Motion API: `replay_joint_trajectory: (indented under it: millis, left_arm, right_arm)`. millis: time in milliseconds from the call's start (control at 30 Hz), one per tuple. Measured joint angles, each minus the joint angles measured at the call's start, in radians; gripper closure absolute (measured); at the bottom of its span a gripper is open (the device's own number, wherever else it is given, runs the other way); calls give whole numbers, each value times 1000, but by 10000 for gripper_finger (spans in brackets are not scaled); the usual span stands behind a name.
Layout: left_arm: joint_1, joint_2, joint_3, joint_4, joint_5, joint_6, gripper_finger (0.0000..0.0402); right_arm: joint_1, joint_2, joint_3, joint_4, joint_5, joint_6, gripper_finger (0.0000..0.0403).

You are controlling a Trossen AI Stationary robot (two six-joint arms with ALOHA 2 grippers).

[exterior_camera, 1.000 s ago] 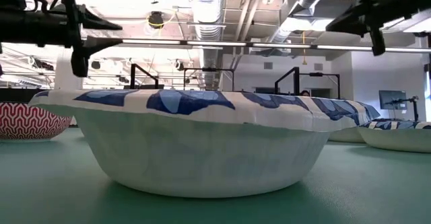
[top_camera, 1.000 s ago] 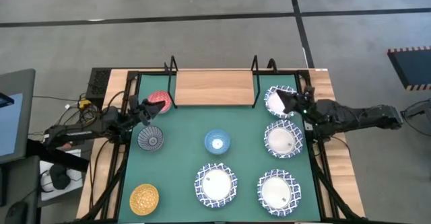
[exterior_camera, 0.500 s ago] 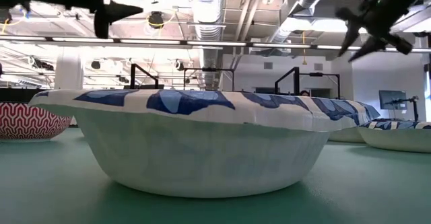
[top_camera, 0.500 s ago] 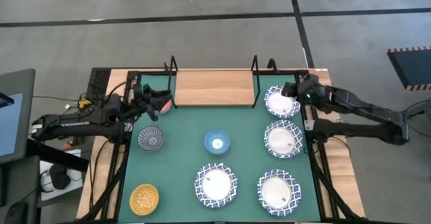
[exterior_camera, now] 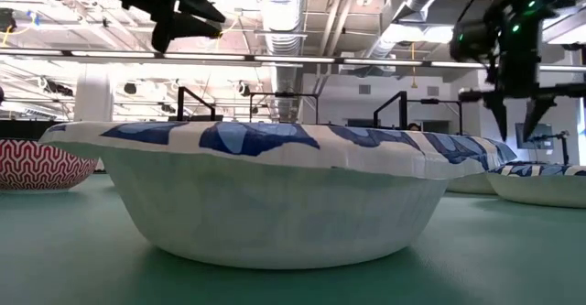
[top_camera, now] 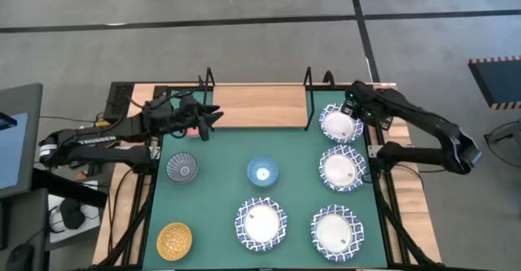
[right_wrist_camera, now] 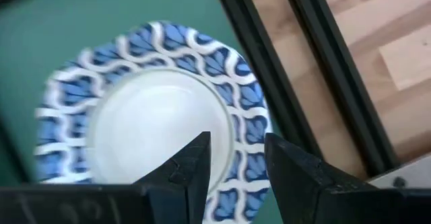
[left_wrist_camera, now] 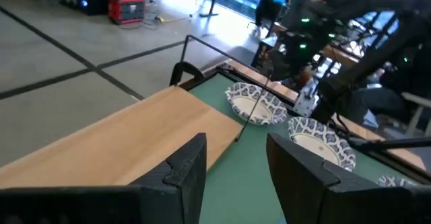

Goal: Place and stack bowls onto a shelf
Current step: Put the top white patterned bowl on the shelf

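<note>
- The bowls sit on a green mat (top_camera: 220,181) covering the bench: four wide white bowls with blue lattice rims, one at the far right (top_camera: 339,124), one just nearer than it (top_camera: 342,168), and two along the near edge (top_camera: 337,230) (top_camera: 261,223).
- A small light blue bowl (top_camera: 262,172) is mid-mat, a grey-blue patterned bowl (top_camera: 182,168) to its left, and a golden-yellow bowl (top_camera: 174,240) at the near left corner.
- A red patterned bowl (exterior_camera: 41,165) shows at the left of the low view.
- The flat light-wood shelf on its black wire frame (top_camera: 259,107) stands bare at the mat's far edge.
- The left end effector (top_camera: 210,118) hovers at the shelf's left end, fingers parted, holding nothing.
- The right end effector (top_camera: 356,108) hangs over the far-right white bowl, fingers apart and empty.
</note>
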Motion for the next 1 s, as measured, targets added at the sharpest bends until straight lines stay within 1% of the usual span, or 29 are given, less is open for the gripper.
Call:
replay_joint_trajectory:
  millis: [167,300,500,667,800,900,1000]
  left_arm:
    - [1,32,9,-1,13,21,262]
    - [1,37,9,-4,13,21,262]
    - [1,37,9,-3,13,22,262]
    - [1,37,9,-3,13,23,262]
    - [2,37,9,-3,12,23,262]
    - [2,37,9,-3,12,23,262]
    - [2,37,9,-3,11,23,262]
  right_arm:
    - [-55,137,0,-10,-41,-94,238]
    - [-79,233,0,-9,-44,-133,238]
    - [-111,337,0,10,-39,-194,239]
    - [-119,395,0,47,-46,-251,241]
    - [-118,412,0,73,-61,-287,266]
    - [-118,406,0,71,-62,-299,299]
    - [-118,362,0,63,-62,-310,334]
